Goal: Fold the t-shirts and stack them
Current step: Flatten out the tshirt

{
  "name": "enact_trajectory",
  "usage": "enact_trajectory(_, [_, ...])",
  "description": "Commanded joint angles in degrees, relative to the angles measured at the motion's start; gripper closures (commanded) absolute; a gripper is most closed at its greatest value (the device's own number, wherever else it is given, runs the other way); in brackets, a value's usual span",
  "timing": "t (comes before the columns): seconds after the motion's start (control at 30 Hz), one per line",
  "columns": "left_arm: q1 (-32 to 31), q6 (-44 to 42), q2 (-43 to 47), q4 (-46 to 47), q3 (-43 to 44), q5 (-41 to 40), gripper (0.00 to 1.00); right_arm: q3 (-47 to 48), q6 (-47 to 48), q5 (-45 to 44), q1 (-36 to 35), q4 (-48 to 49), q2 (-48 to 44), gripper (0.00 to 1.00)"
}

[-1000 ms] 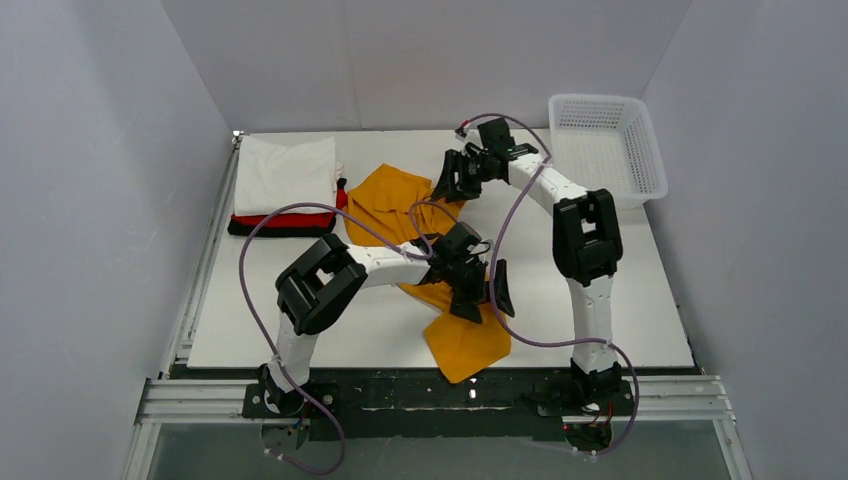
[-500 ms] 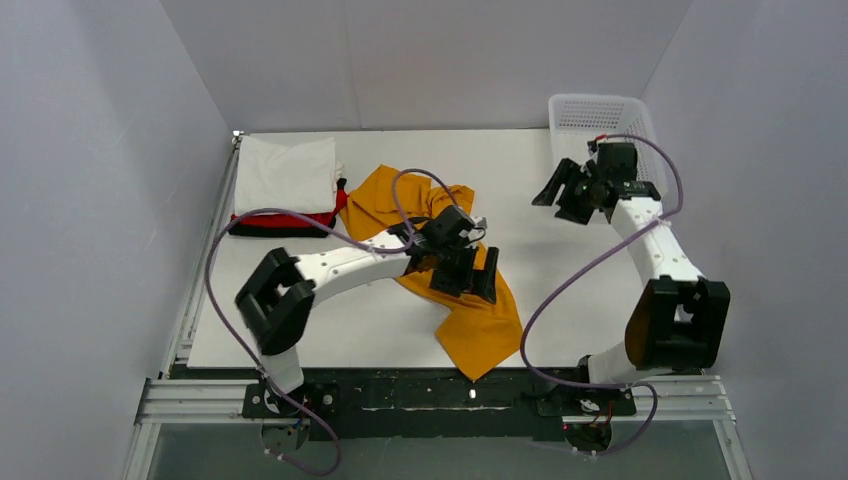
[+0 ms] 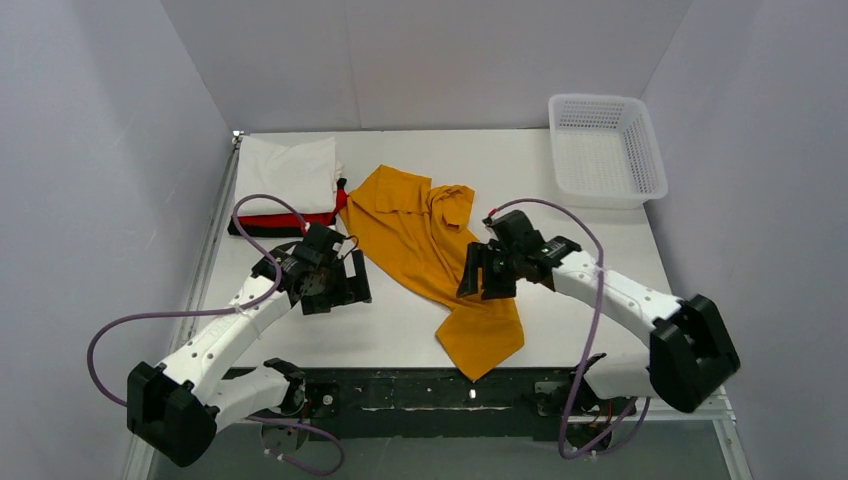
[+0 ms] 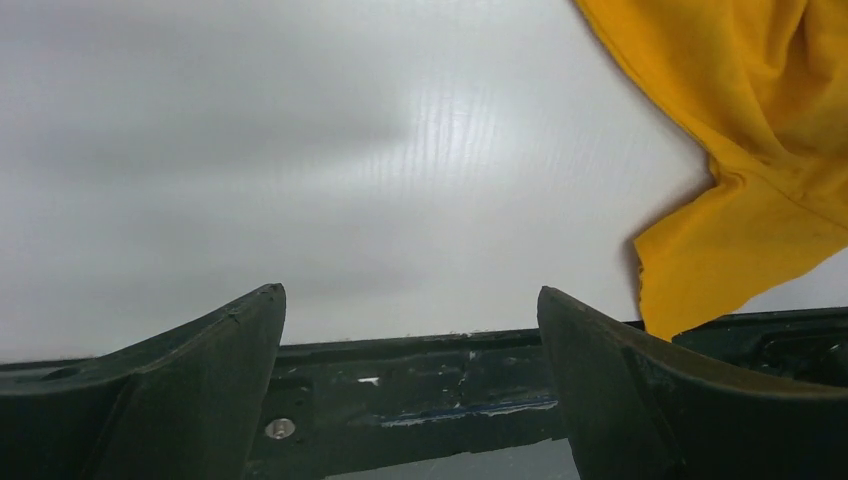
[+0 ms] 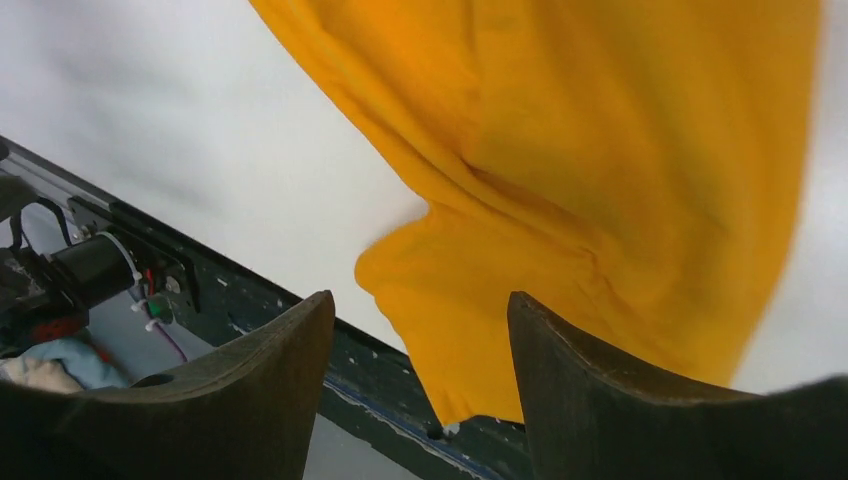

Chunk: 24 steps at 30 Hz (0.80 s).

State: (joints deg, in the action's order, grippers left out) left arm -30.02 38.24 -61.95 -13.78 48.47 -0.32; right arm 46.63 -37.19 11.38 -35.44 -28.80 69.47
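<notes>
The mustard-orange t-shirt point(image 3: 415, 235) lies crumpled and askew on the surface point(image 3: 520, 165), its lower end at the near edge, just beside the folded stack point(image 3: 285, 180) (white on top, red and black beneath). My left hand point(image 3: 345, 288) is spread wide and empty over bare surface just left of the shirt. My right hand point(image 3: 478, 272), open less wide but also empty, hovers over its lower part. I judge this the flattening step: next, each hand must pinch an edge and draw the cloth flat.
</notes>
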Motion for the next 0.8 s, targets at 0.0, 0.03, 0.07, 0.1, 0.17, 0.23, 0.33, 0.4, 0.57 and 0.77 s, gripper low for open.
enact_trajectory(0.0, [3.0,-0.1,4.1,-12.0,-0.6,-4.2,0.02,6.2,-1.1,3.1,-3.9,8.1,14.1,0.29])
enact_trajectory(0.03, [3.5,0.2,4.6,-12.3,-0.9,-3.8,0.02,7.7,-1.0,3.4,-4.1,8.5,17.2,0.29])
enact_trajectory(0.07, [3.9,0.7,5.1,-12.7,-1.2,-3.7,0.02,9.0,-1.1,3.1,-4.0,8.9,20.0,0.29])
enact_trajectory(0.1, [4.2,1.3,5.2,-13.1,-1.4,-3.8,0.02,10.0,-1.2,1.9,-3.9,8.6,22.1,0.29])
enact_trajectory(0.17, [4.8,1.5,5.2,-14.4,-1.7,-4.2,0.02,11.1,-0.9,0.1,-3.0,7.5,25.3,0.29])
enact_trajectory(0.23, [5.5,1.8,5.2,-15.6,-1.6,-4.7,0.02,10.0,-1.1,0.3,-0.4,7.0,27.0,0.29])
enact_trajectory(0.33, [6.7,2.0,5.1,-14.4,-2.2,-4.0,0.0,6.9,-0.1,0.5,5.6,6.9,27.0,0.29])
enact_trajectory(0.4, [7.9,2.0,4.4,-13.3,-2.5,-2.2,0.0,6.2,2.7,0.9,11.1,5.9,26.7,0.29])
enact_trajectory(0.57, [11.2,3.7,0.7,-11.0,-1.9,2.3,0.01,10.2,8.3,10.4,26.2,5.5,29.9,0.32])
enact_trajectory(0.77, [14.8,5.7,-5.3,-7.8,0.9,2.1,0.0,23.8,13.8,-4.1,28.1,-6.5,31.6,0.3])
